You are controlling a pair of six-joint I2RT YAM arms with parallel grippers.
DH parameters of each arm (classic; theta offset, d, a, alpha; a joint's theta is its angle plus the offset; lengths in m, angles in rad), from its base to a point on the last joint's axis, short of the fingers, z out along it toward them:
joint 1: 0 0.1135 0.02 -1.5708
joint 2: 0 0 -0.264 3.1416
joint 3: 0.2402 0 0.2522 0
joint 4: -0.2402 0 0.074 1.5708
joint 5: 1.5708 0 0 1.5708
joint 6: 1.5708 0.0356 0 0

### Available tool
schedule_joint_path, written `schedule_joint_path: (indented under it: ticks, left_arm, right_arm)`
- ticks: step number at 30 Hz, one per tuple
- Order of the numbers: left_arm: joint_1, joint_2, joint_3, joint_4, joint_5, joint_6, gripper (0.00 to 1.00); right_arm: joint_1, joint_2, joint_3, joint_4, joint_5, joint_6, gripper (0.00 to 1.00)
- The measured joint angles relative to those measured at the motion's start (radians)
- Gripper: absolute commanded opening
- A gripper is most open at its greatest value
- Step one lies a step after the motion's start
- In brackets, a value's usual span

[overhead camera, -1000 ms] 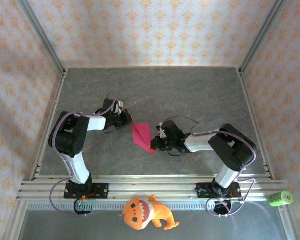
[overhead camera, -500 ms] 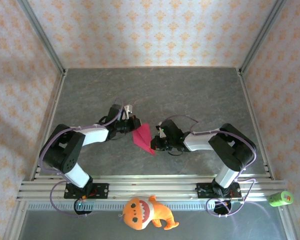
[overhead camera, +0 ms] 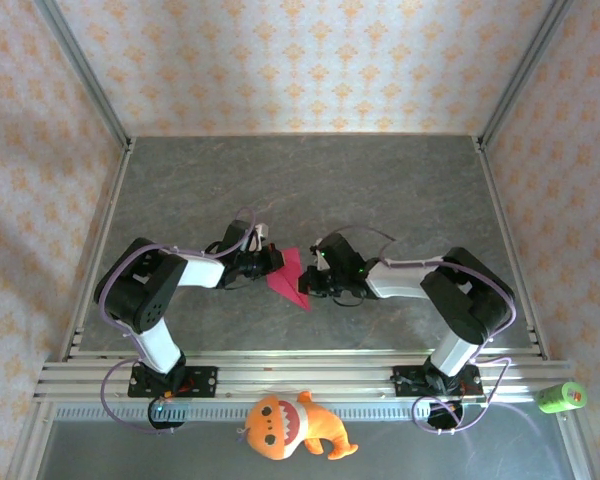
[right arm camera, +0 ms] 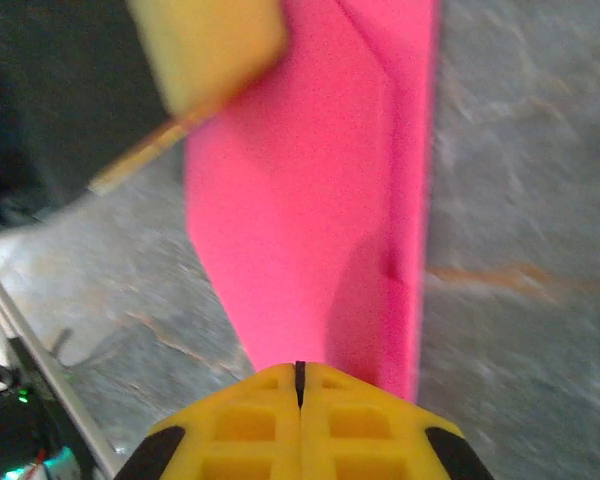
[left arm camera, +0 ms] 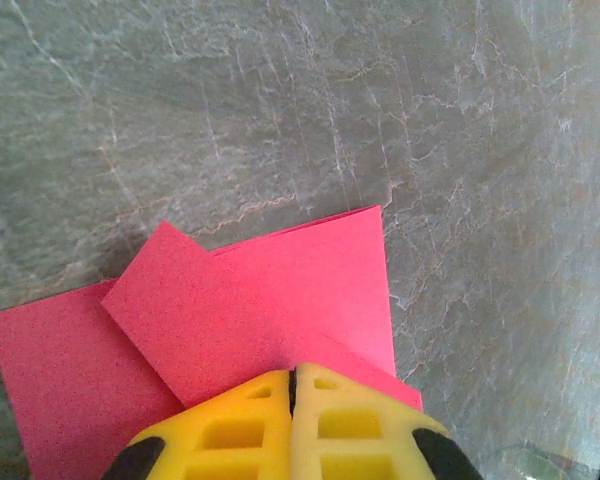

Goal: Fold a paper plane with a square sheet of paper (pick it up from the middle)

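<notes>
Paper (overhead camera: 288, 277), thin and magenta, is seen lying flat on the table (overhead camera: 400, 190) between the two arms, folded to a pointed dart. It is judged light, limp and easily crumpled or slid, and hold is best taken along the centre crease, not at the loose flaps. The left gripper (left arm camera: 293, 385) is clenched, with its tips at the edge of the folded layers. The right gripper (right arm camera: 300, 375) is likewise clenched by the narrow pointed end. No paper is seen between either pair of fingers.
</notes>
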Motion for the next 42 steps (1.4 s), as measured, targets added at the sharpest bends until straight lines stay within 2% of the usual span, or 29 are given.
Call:
schedule_joint_path:
  ticks: [5,9,13,21,26,34,38,42]
  left_arm:
    - [0.000,0.006,0.000,0.013,0.000,-0.002,0.00]
    - [0.000,0.014,0.000,0.030,-0.001,-0.002,0.00]
    - [0.000,0.016,0.000,0.035,-0.005,-0.001,0.00]
    - [0.000,0.017,0.000,0.036,-0.008,-0.001,0.00]
    - [0.000,0.017,0.000,0.037,-0.008,-0.001,0.00]
    - [0.000,0.017,0.000,0.037,-0.008,-0.001,0.00]
    - [0.000,0.017,0.000,0.038,-0.008,-0.001,0.00]
    - [0.000,0.017,-0.003,0.043,-0.008,-0.001,0.00]
  right_arm:
    - [0.015,0.107,0.135,0.003,0.006,0.007,0.00]
    - [0.021,0.202,0.181,-0.005,0.020,0.007,0.00]
    - [0.021,0.192,0.161,0.018,0.018,0.006,0.00]
    - [0.021,0.036,-0.063,0.095,0.005,0.020,0.00]
    - [0.021,-0.014,-0.130,0.124,-0.013,0.045,0.01]
    - [0.026,-0.043,-0.042,0.039,-0.019,0.047,0.04]
    - [0.026,0.015,0.037,0.044,-0.016,0.047,0.04]
    - [0.026,0.069,0.029,0.034,-0.010,0.039,0.03]
